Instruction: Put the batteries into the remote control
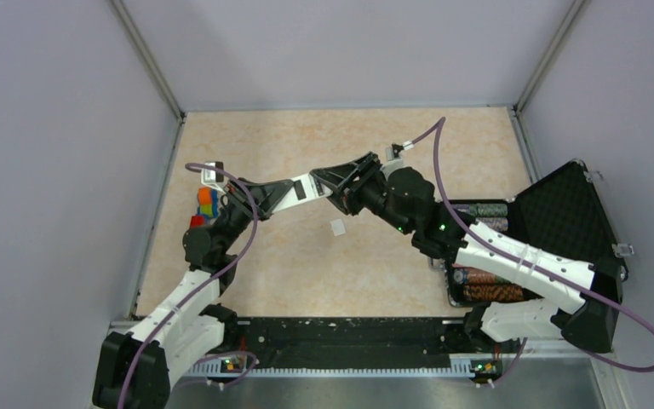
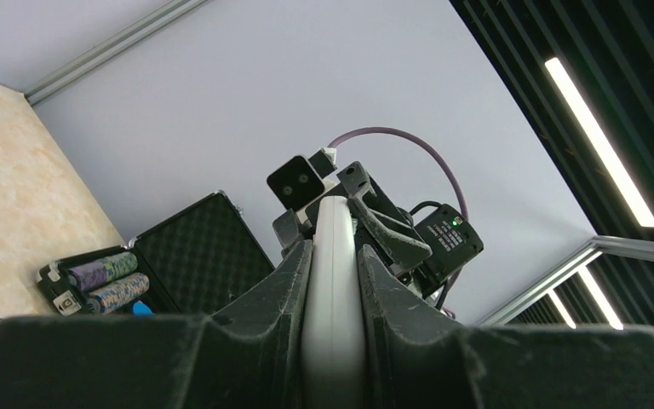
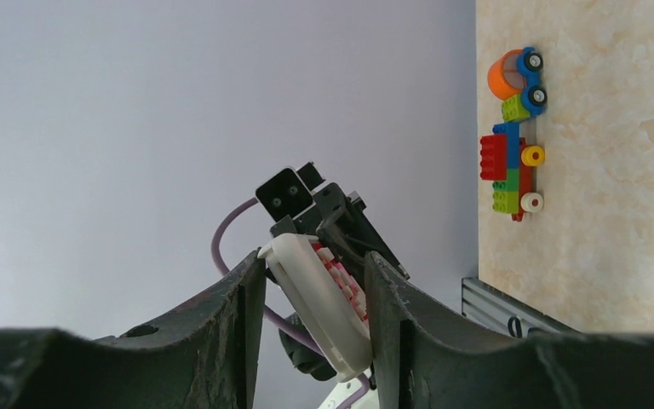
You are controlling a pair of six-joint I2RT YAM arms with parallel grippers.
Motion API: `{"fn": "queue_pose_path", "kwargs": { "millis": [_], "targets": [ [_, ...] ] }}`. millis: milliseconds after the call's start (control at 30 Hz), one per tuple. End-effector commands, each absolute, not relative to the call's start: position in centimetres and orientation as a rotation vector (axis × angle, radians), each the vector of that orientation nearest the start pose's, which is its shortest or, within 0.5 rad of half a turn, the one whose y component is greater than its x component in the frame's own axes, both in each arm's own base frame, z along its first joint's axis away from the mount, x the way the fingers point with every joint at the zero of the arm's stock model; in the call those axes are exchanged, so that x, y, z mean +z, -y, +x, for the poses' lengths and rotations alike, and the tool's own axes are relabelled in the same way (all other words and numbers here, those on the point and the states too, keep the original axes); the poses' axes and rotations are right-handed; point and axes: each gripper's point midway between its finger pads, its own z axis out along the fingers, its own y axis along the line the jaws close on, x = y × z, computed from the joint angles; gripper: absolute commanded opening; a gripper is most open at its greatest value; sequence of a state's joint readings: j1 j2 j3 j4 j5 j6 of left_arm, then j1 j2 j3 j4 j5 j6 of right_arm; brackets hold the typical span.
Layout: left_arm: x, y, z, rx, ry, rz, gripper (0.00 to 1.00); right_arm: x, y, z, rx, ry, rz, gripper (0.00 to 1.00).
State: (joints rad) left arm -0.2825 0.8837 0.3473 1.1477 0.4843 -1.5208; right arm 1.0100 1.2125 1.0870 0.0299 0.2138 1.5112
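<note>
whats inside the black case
Striped chip rolls lie in the open black case, at its far and near ends. The right arm crosses over the middle, so whatever lies there is hidden.

The slim white plastic remote control with a red panel is held up in the air. It is tilted.
</note>
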Motion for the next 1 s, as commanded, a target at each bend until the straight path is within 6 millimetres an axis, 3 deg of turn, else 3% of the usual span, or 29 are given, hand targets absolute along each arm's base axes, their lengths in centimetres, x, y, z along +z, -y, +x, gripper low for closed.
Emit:
{"fn": "queue_pose_path", "kwargs": {
  "millis": [0, 167, 333, 467, 700, 967],
  "targets": [
    [41.1, 17.1, 20.8, -1.853, -0.987, -0.172, 0.00, 34.6, -36.5, 22.8, 1.583, -1.916, 0.661, 0.40],
    [41.2, 16.8, 20.7, -1.827, -0.960, -0.165, 0.00, 34.6, -36.9, 22.8, 1.591, -1.926, 0.654, 0.38],
    [41.1, 16.6, 21.0, -1.807, -0.945, -0.186, 0.00, 35.2, -37.2, 22.8, 1.626, -1.904, 0.657, 0.27],
    [41.3, 16.5, 21.1, -1.822, -0.943, -0.206, 0.00, 35.1, -37.2, 22.9, 1.630, -1.897, 0.660, 0.23],
    [41.6, 16.7, 21.9, -1.844, -1.019, -0.283, 0.00, 34.8, -37.1, 23.3, 1.569, -1.898, 0.619, 0.18],
    [42.1, 17.2, 21.6, -1.760, -1.120, -0.253, 0.00, 34.6, -37.3, 23.3, 1.548, -1.916, 0.584, 0.15]
  ]
}}
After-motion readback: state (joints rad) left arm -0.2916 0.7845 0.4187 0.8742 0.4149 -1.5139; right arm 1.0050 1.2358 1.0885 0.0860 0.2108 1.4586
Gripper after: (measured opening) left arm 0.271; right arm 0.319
